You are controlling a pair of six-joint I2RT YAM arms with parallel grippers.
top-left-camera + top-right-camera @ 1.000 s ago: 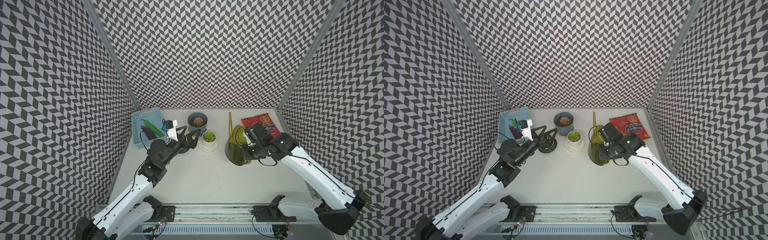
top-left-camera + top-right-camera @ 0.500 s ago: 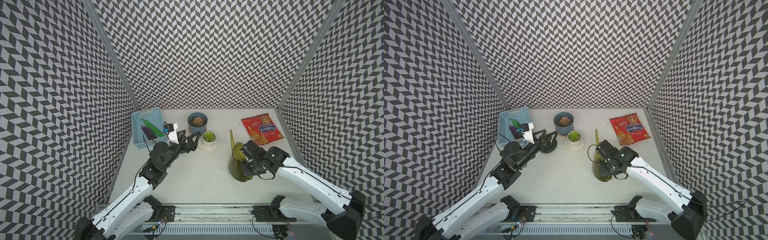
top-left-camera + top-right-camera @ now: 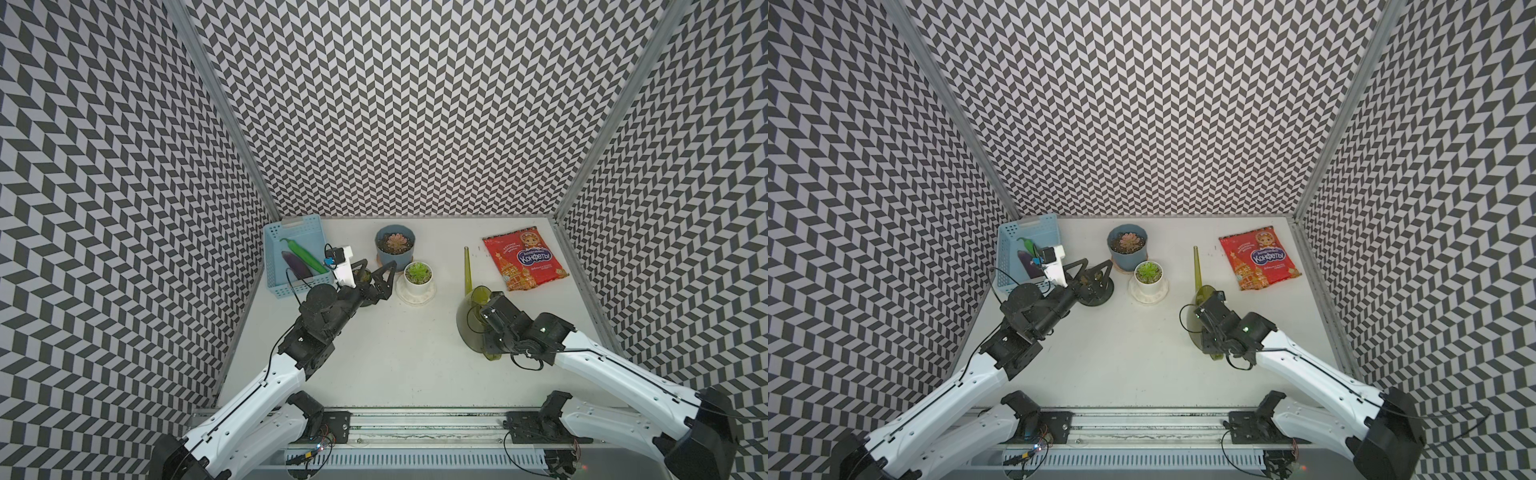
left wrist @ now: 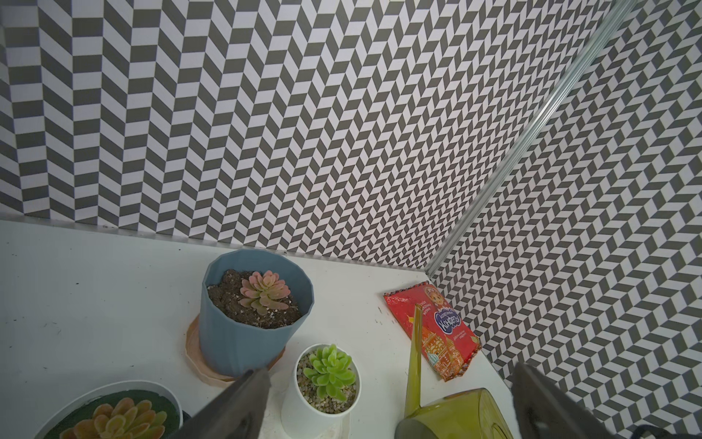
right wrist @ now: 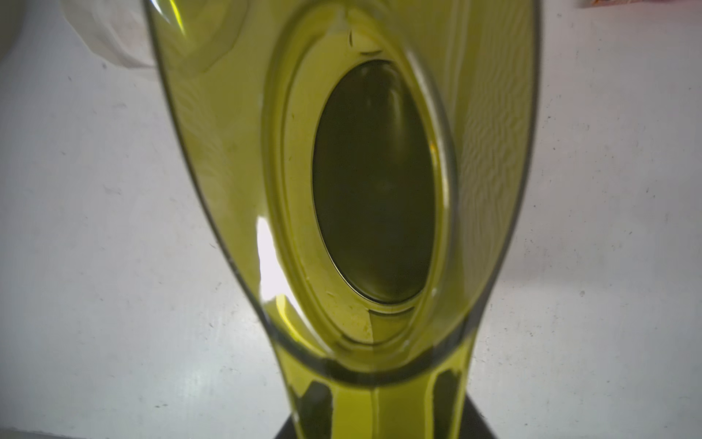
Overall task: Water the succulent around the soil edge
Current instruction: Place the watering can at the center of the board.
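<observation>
Top views, both: watering can (image 3: 473, 322) upright on table (image 3: 395, 365), right-front, spout (image 3: 467, 270) toward the back wall, well apart from every pot. A second back: up beside the white pot (image 3: 417, 286). Half a second back: already drawn toward the front edge. Now parked, no tilt, no pour.

Right gripper (image 3: 489, 338) at the can's handle (image 5: 380, 406). Right wrist view: handle running down between dark pads, green body filling the frame. Clamped a second ago, easing off now. Fully released or still pinching: cannot tell from the frames.

Left gripper (image 3: 379, 266) spread wide, holding nothing, hovering over the dark dish (image 3: 1100, 296) with the orange succulent (image 4: 114, 418), just beside the white pot. Hardly shifted over the second.

Task's thing: green succulent (image 3: 417, 272) in the white pot, on its saucer, mid-table, near the blue pot (image 3: 395, 255). Taken as the target only because the can was last beside it. Three succulents present, so not certain.

Meaning, as a judgement: pouring step probably over, can being set down and let go. Wetness of the gravel not readable here. If nothing delivered, regrasp and return needed.
</observation>
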